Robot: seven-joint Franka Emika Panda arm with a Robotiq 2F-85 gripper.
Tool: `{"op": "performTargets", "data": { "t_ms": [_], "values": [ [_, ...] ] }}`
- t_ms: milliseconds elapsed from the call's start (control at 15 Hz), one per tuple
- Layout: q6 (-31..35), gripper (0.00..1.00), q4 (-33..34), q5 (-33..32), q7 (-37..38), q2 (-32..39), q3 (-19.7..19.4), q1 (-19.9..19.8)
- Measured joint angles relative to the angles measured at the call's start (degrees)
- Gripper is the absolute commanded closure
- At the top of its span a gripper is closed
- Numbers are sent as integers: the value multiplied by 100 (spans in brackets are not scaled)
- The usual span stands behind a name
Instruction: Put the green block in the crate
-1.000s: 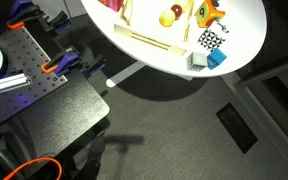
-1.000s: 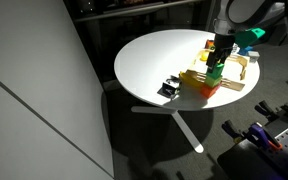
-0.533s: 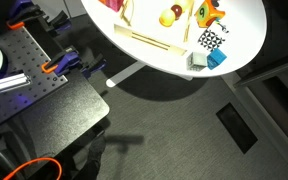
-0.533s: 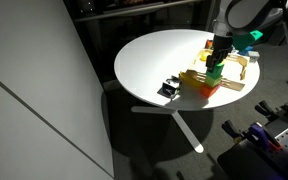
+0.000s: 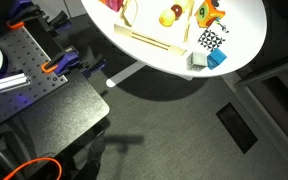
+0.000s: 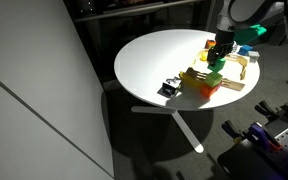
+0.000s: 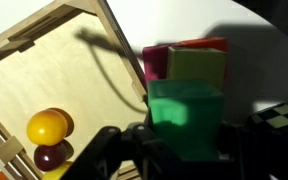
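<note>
In the wrist view the green block (image 7: pixel 184 110) fills the lower middle, and my gripper (image 7: pixel 184 142) is shut on it, one dark finger on each side. The block hangs just right of the crate's corner slat. The pale wooden crate (image 7: pixel 54 70) spreads to the left. In an exterior view my gripper (image 6: pixel 220 56) holds the green block (image 6: pixel 215 67) low over the near edge of the crate (image 6: pixel 242 84) on the round white table. The crate (image 5: pixel 149 40) also shows from above in an exterior view, where the gripper is out of frame.
A yellow ball (image 7: pixel 47 127) and a dark red ball (image 7: pixel 52 156) lie in the crate. Stacked olive and red blocks (image 7: pixel 196 62) stand right behind the green block. A checkered cube (image 5: pixel 210 40) and a blue cube (image 5: pixel 216 60) sit near the table edge (image 5: pixel 234 70).
The jaws have closed on the green block. The arm has shifted only slightly, up and towards the crate.
</note>
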Motion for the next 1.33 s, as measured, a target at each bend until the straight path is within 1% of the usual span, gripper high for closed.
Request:
{"op": "performTargets", "data": {
  "t_ms": [400, 467, 533, 667, 733, 867, 933, 1133, 1333],
  "values": [
    [-2, 76, 61, -44, 66, -58, -280, -223],
    [2, 55, 78, -95, 80, -61, -324, -255],
    [17, 26, 92, -151, 95, -65, -370, -277],
    [43, 24, 106, -285, 148, -86, -443, -303],
    [72, 19, 106, -351, 201, -100, -461, -309],
    [152, 2, 107, -449, 297, -130, -473, -313],
    [177, 0, 107, -465, 323, -147, -473, -313],
    [160, 0, 106, -464, 348, -239, -466, -312],
    [-159, 0, 106, -362, 360, -368, -413, -311]
  ]
}}
